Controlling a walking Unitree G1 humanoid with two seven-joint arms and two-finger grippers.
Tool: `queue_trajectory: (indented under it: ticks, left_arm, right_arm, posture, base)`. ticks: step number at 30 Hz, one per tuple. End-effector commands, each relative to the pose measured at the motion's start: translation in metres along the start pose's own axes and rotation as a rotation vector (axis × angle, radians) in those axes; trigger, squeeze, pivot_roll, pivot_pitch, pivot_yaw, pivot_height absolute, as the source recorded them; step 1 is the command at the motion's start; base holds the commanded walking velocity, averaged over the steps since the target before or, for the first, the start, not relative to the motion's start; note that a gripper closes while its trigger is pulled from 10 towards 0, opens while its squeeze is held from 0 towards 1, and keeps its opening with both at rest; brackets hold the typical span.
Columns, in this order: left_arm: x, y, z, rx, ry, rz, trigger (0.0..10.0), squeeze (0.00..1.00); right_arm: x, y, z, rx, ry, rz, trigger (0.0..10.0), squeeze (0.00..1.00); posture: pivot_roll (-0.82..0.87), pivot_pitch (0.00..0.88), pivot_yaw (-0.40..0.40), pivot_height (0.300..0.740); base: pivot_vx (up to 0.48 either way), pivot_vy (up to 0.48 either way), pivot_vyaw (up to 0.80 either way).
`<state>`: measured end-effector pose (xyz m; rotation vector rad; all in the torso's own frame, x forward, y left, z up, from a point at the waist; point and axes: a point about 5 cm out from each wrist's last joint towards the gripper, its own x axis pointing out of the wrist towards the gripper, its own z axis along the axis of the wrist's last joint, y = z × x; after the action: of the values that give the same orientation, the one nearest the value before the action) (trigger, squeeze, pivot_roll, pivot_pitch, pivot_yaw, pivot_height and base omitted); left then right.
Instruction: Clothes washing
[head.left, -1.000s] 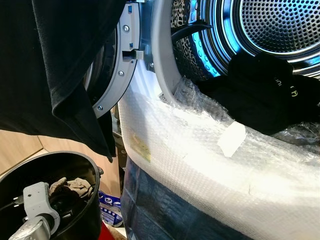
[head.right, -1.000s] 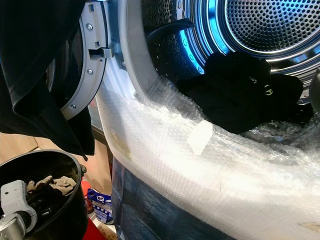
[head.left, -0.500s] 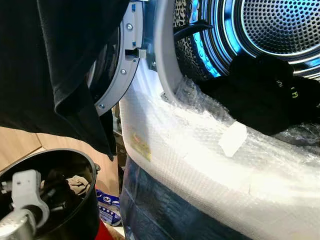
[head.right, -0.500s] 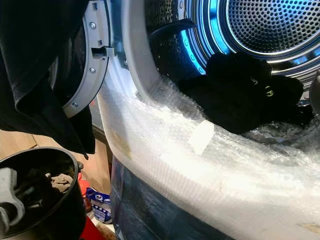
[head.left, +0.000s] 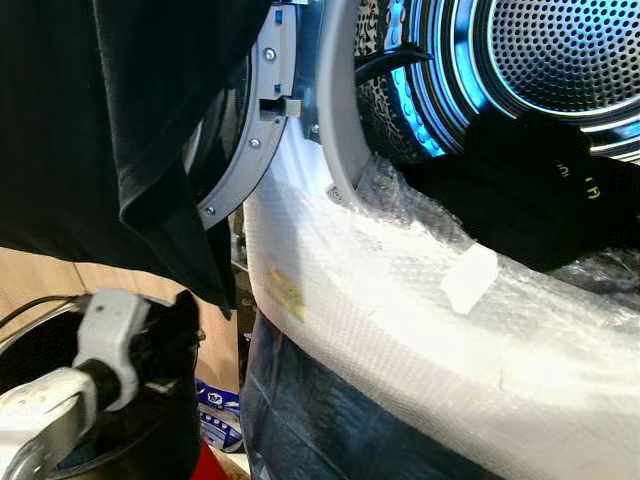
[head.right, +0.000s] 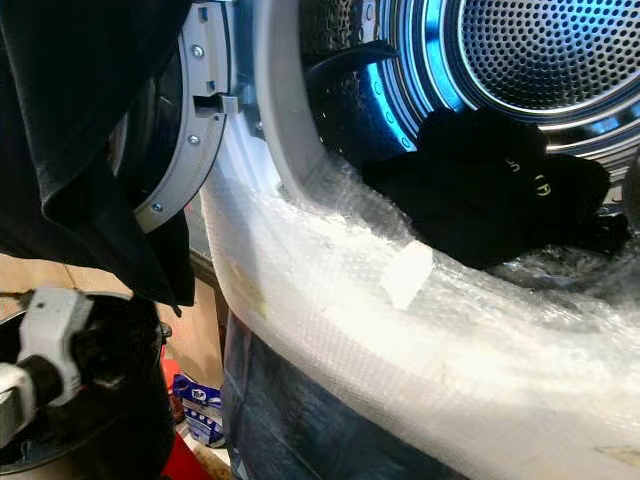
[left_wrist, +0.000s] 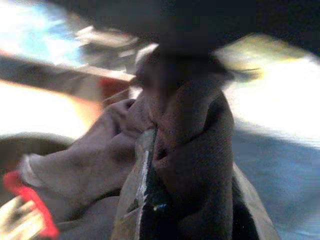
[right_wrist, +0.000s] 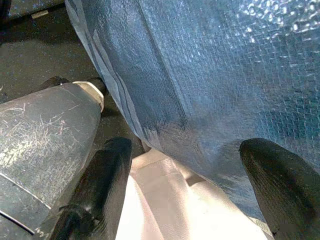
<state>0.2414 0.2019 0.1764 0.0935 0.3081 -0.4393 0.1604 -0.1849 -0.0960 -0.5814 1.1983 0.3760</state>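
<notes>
Item: my left tool (left_wrist: 150, 165) clamped on a brownish garment (left_wrist: 195, 150) (blurred); risk: snagging the drum opening (head.left: 345, 150) above, dropping it.

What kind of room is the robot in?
Likely a laundry spot at home: a washer's open drum with a dark garment inside, its door open, and a black bucket of clothes beside it.

Pale lettering on the black garment (head.left: 560, 190) in the drum is too small to read.
</notes>
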Motion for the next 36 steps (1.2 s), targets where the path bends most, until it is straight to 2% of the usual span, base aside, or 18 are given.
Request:
queue_trajectory:
  ticks: [1, 2, 4, 7, 11, 12, 14, 18, 20, 22, 24, 25, 26, 27, 31, 33, 34, 36]
  left_arm:
    - [0.006, -0.022, 0.009, 0.043, -0.026, -0.137, 0.0, 0.0]
    - [0.015, -0.032, 0.014, 0.058, -0.034, -0.21, 0.0, 0.0]
    - [0.018, -0.035, 0.015, 0.059, -0.036, -0.23, 0.0, 0.0]
    - [0.028, -0.055, 0.023, 0.099, -0.035, -0.385, 0.0, 0.0]
    - [0.023, -0.072, 0.031, 0.161, -0.037, -0.549, 0.0, 0.0]
    - [0.023, -0.072, 0.031, 0.161, -0.037, -0.549, 0.0, 0.0]
    - [0.016, -0.072, 0.039, 0.205, -0.045, -0.625, 0.0, 0.0]
    - [0.016, -0.072, 0.052, 0.21, -0.064, -0.684, 0.0, 0.0]
    - [0.019, -0.074, 0.052, 0.271, -0.034, -0.718, 0.0, 0.0]
    - [0.022, -0.085, 0.052, 0.293, -0.015, -0.814, 0.0, 0.0]
    - [0.027, -0.1, 0.048, 0.25, -0.005, -0.961, 0.0, 0.0]
    - [0.027, -0.1, 0.048, 0.25, -0.005, -0.961, 0.0, 0.0]
    - [0.033, -0.111, 0.041, 0.218, 0.014, -1.039, 0.0, 0.0]
    - [0.038, -0.123, 0.037, 0.134, 0.014, -1.115, 0.0, 0.0]
    - [0.04, -0.132, 0.031, 0.119, 0.035, -1.179, 0.0, 0.0]
    - [0.044, -0.143, 0.017, 0.151, 0.093, -1.239, 0.0, 0.0]
    - [0.047, -0.151, 0.009, 0.128, 0.113, -1.261, 0.0, 0.0]
    - [0.051, -0.154, 0.003, 0.113, 0.128, -1.252, 0.0, 0.0]
  right_arm:
    - [0.0, 0.0, -0.001, 0.014, 0.001, -0.005, 10.0, 0.0]
    - [0.0, 0.001, -0.001, 0.012, 0.002, -0.003, 10.0, 0.0]
    - [0.0, 0.001, -0.001, 0.012, 0.002, -0.003, 10.0, 0.0]
    - [0.0, 0.003, -0.001, 0.015, -0.001, -0.001, 10.0, 0.0]
    - [0.0, 0.004, 0.001, 0.025, -0.006, -0.002, 10.0, 0.0]
    - [0.0, 0.004, 0.001, 0.025, -0.006, -0.002, 10.0, 0.0]
    - [0.0, 0.004, 0.003, 0.037, -0.013, -0.004, 10.0, 0.0]
    - [0.0, 0.004, 0.003, 0.033, -0.011, -0.002, 10.0, 0.0]
    - [0.0, 0.004, 0.003, 0.029, -0.009, -0.001, 10.0, 0.0]
    - [0.0, 0.005, 0.003, 0.026, -0.008, 0.0, 10.0, 0.0]
    - [0.001, 0.006, 0.004, 0.028, -0.009, 0.002, 10.0, 0.0]
    - [0.001, 0.006, 0.004, 0.028, -0.009, 0.002, 10.0, 0.0]
    - [0.001, 0.006, 0.005, 0.045, -0.013, 0.001, 10.0, 0.0]
    - [0.001, 0.007, 0.006, 0.05, -0.015, 0.002, 10.0, 0.0]
    - [0.001, 0.008, 0.006, 0.048, -0.017, 0.005, 10.0, 0.0]
    - [0.001, 0.009, 0.005, 0.056, -0.015, 0.008, 10.0, 0.0]
    - [0.001, 0.009, 0.004, 0.066, -0.014, 0.003, 10.0, 0.0]
    - [0.001, 0.008, 0.003, 0.071, -0.014, -0.003, 10.0, 0.0]
  posture:
    - [0.07, 0.0, -0.095, 0.74]
    - [0.07, 0.0, -0.092, 0.74]
    - [0.07, 0.0, -0.087, 0.74]
    - [0.07, 0.0, -0.083, 0.74]
    - [0.07, 0.0, -0.068, 0.74]
    - [0.07, 0.0, -0.068, 0.74]
    - [0.08, 0.0, -0.069, 0.74]
    - [0.09, 0.0, -0.075, 0.74]
    - [0.11, 0.0, -0.074, 0.74]
    - [0.11, 0.0, -0.065, 0.74]
    - [0.1, 0.0, -0.056, 0.74]
    - [0.1, 0.0, -0.056, 0.74]
    - [0.09, 0.0, -0.047, 0.74]
    - [0.09, 0.0, -0.043, 0.74]
    - [0.08, 0.0, -0.037, 0.74]
    - [0.07, 0.0, -0.034, 0.74]
    - [0.07, 0.0, -0.03, 0.74]
    - [0.07, 0.0, -0.03, 0.74]
  base:
    - [0.0, 0.0, 0.0]
    - [0.0, 0.0, 0.0]
    - [0.0, 0.0, 0.0]
    - [0.0, 0.0, 0.0]
    - [0.0, 0.0, 0.0]
    - [0.0, 0.0, 0.0]
    - [0.0, 0.0, 0.0]
    - [0.0, 0.0, 0.0]
    - [0.0, 0.0, 0.0]
    - [0.0, 0.0, 0.0]
    - [0.0, 0.0, 0.0]
    - [0.0, 0.0, 0.0]
    - [0.0, 0.0, 0.0]
    - [0.0, 0.0, 0.0]
    - [0.0, 0.0, 0.0]
    - [0.0, 0.0, 0.0]
    - [0.0, 0.0, 0.0]
    - [0.0, 0.0, 0.0]
